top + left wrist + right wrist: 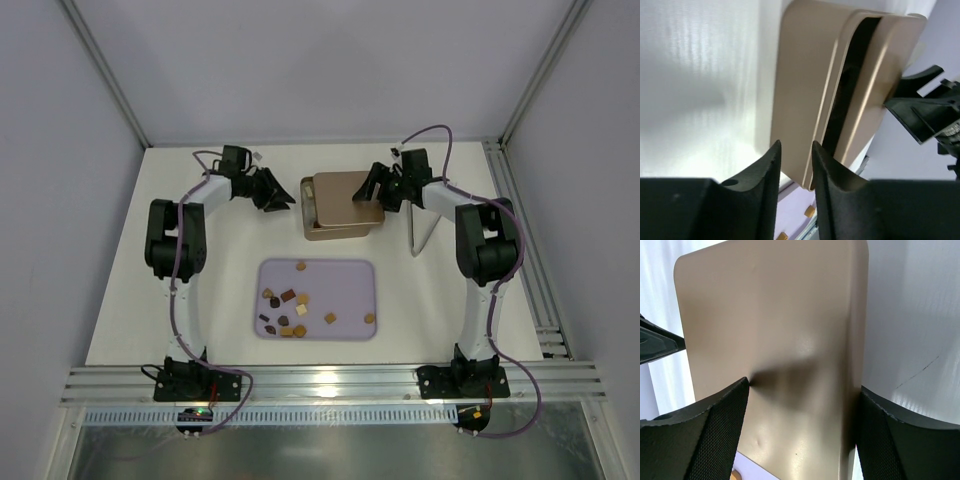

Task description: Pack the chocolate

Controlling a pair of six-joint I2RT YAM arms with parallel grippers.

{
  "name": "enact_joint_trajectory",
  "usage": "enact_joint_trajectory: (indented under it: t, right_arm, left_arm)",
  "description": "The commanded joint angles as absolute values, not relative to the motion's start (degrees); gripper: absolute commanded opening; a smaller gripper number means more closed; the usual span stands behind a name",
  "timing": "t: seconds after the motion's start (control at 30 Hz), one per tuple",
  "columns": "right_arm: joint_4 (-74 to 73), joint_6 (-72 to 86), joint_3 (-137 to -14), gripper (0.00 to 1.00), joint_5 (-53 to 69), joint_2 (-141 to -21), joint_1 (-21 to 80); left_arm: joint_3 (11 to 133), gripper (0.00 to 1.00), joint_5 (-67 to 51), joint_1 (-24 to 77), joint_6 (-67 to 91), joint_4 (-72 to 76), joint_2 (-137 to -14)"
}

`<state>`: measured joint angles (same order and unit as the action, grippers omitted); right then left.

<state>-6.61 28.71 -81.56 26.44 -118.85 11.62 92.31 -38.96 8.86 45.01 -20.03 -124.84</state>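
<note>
— White table (120,300), seen from above: what's the biggest thing on it?
— Lilac tray (350,275), centre of frame, long axis left to right. Above it, at upper centre, is the gold tin (335,230), also lying left to right.
— Anything in them?
— The tin's lid (345,195) sits skewed toward the right and raised off the base. The left wrist view shows only a dark gap between them, so I can't tell what's inside. The tray holds the chocolate (290,310).
— Grippers?
— Right gripper (372,190) clamps the lid, one finger on its top face, the other at its right edge. Left gripper (280,195) is just left of the tin, its fingers a narrow slit apart with nothing between.
— How does the chocolate lie?
— Scattered flat, mostly in the tray's left half, with one piece at the upper left and one near the right edge. The scatter stretches left to right. The pieces are too small to tell which way each points.
</note>
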Motion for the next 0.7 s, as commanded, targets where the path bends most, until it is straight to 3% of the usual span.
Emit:
enact_joint_trajectory:
  t: [0.0, 0.67]
  right_arm:
    - [-8.2, 26.5, -84.5, 0.78, 23.6, -115.7, 12.7]
    - [-14.2, 23.6, -90.6, 0.78, 17.9, -117.4, 17.1]
  left_arm:
    - [92.1, 0.28, -33.7, 8.7, 44.0, -23.1, -123.3]
    - [96.6, 0.21, -31.0, 12.7, 45.2, -25.0, -129.1]
